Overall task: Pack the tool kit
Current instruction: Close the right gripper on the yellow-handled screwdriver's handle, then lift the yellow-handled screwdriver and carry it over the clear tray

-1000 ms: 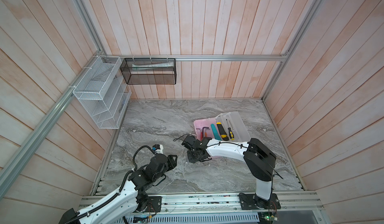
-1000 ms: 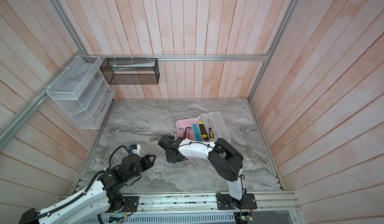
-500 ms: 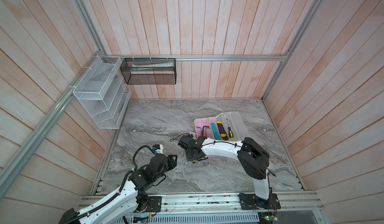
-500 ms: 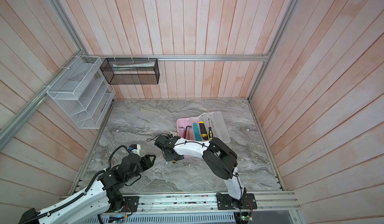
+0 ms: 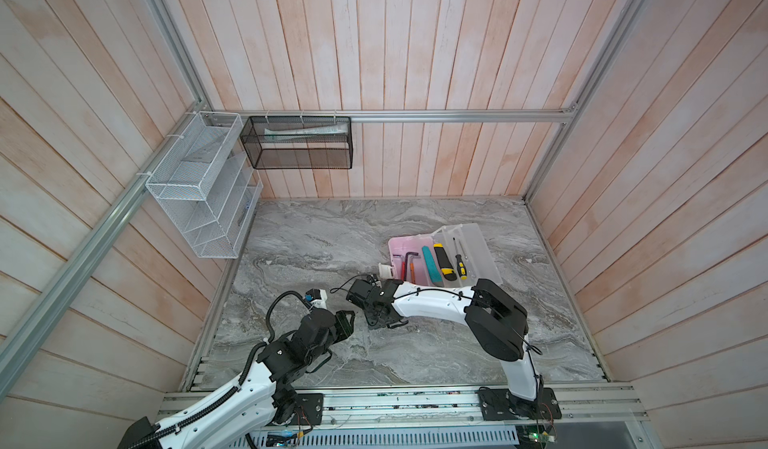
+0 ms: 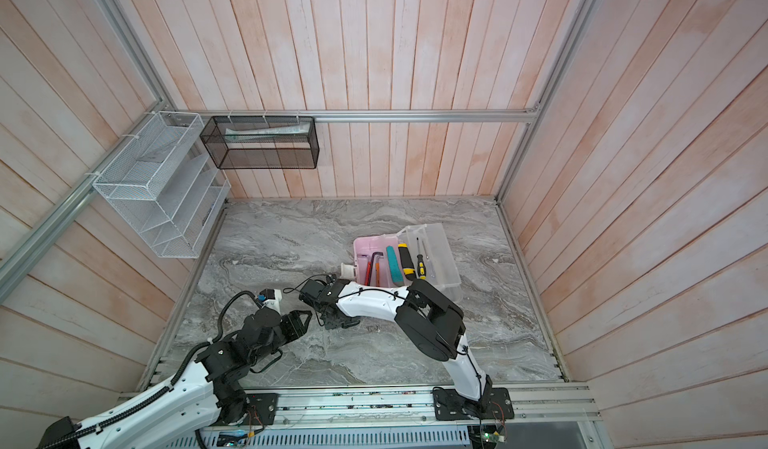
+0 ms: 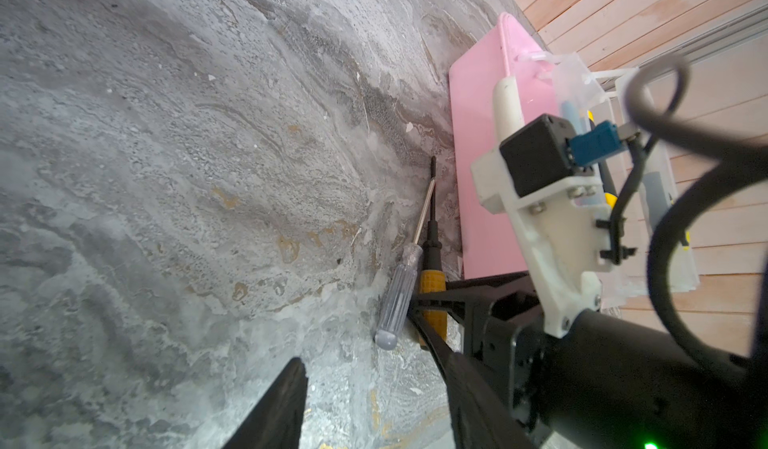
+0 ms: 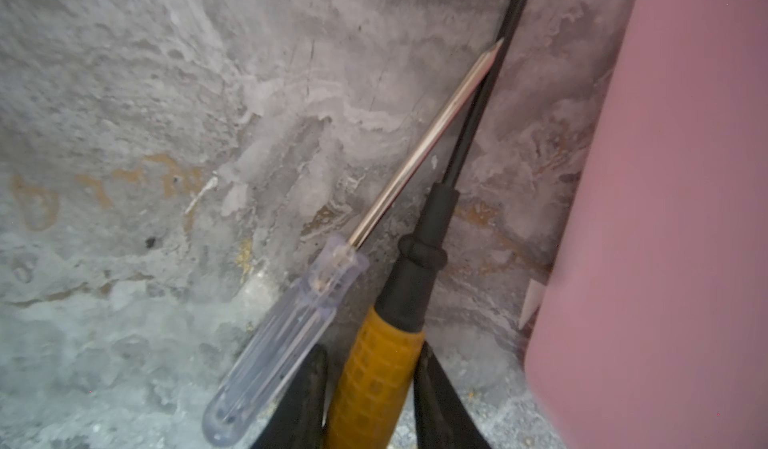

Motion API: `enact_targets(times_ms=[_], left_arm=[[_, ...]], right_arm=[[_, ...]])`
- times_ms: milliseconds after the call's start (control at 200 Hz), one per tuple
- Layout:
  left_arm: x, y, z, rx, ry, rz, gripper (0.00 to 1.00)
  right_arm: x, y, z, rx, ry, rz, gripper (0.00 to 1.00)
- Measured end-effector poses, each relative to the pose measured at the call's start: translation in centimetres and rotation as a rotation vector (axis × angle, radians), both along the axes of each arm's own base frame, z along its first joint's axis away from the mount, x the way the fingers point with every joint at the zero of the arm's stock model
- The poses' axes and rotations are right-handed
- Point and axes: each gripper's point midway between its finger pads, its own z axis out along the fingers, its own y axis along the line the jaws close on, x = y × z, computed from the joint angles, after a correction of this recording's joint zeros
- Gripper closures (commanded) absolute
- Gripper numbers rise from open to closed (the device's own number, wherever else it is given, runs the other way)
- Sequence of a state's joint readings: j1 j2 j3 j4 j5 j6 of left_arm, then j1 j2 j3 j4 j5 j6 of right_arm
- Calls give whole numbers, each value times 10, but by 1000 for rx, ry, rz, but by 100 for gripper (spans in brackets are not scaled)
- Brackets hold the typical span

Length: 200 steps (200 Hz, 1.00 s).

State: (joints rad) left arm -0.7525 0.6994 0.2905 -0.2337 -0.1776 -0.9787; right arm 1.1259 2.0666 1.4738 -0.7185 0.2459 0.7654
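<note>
The tool kit (image 5: 400, 245) (image 6: 365, 245) is a pink case lying open at the table's right back, with its clear lid (image 5: 478, 245) folded back. Inside lie hex keys (image 5: 409, 260), a teal knife (image 5: 431, 266), a yellow-black knife (image 5: 444, 262) and a small screwdriver (image 5: 459, 266). My right gripper (image 5: 379, 321) (image 8: 370, 357) is part open around the handle of a yellow-handled screwdriver (image 8: 419, 260) (image 7: 432, 284) on the table beside the case's near side. A clear-handled screwdriver (image 8: 282, 351) (image 7: 397, 297) lies against it. My left gripper (image 5: 350, 316) (image 7: 374, 405) stands open and holds nothing, just left of the right one.
A white wire basket (image 5: 199, 193) hangs on the left wall. A black mesh basket (image 5: 299, 143) hangs on the back wall. Wooden walls close in three sides of the marble table (image 5: 332, 226). An aluminium rail (image 5: 374, 401) runs along the front.
The right arm's elbow has swung left and its gripper has shifted slightly left near the case's corner. The left arm has not moved.
</note>
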Motion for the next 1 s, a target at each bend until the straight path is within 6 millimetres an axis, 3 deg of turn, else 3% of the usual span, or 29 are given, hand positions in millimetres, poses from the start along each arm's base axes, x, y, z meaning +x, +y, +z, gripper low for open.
enact_targets(times_ms=[180, 475, 575, 645, 1000], left_arm=[[2, 1, -1, 10, -6, 5, 43], [2, 2, -7, 23, 5, 7, 43], [2, 1, -10, 30, 13, 8, 43], [2, 1, -11, 32, 15, 7, 43], [8, -4, -14, 35, 9, 2, 45]], right_arm=[[4, -3, -1, 3, 3, -14, 68], [13, -9, -1, 15, 1, -39, 78], [13, -10, -1, 16, 0, -34, 85], [13, -10, -1, 15, -1, -31, 100], [14, -11, 0, 7, -1, -14, 100]])
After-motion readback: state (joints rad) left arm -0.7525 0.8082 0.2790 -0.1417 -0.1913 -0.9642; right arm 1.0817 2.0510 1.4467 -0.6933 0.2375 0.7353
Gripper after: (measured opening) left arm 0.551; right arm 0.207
